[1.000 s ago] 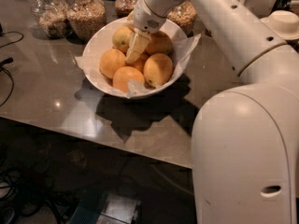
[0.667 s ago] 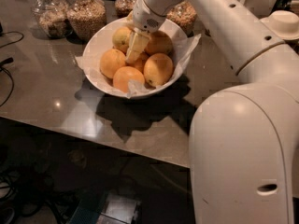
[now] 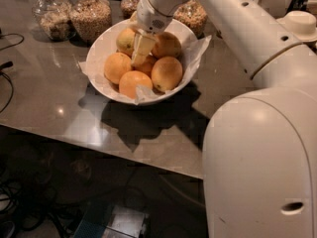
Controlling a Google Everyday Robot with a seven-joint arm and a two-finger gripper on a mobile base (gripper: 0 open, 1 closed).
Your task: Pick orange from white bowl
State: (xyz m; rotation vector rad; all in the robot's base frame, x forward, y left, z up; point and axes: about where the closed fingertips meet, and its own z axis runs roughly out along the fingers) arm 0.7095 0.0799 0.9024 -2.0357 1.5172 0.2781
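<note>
The white bowl (image 3: 97, 53) stands on the grey table, lined with crumpled white paper, and holds several oranges. The paler yellow-orange orange (image 3: 126, 39) lies at the bowl's back left. Deeper-orange fruits lie around it: one at the left (image 3: 117, 67), one at the front (image 3: 133, 82), one at the right (image 3: 167, 73) and one at the back right (image 3: 167, 44). My gripper (image 3: 140, 51) reaches down from the arm into the middle of the bowl. It is right beside the paler orange's right side and partly hides another orange below it.
Glass jars of grains stand behind the bowl: two at the left (image 3: 90, 15), (image 3: 51, 15) and more behind the arm (image 3: 194, 11). Black cables (image 3: 6, 66) lie at the table's left edge. The table's front edge runs diagonally below the bowl. My white arm and base fill the right side.
The gripper stays at the same spot among the oranges in the bowl. No orange has visibly moved.
</note>
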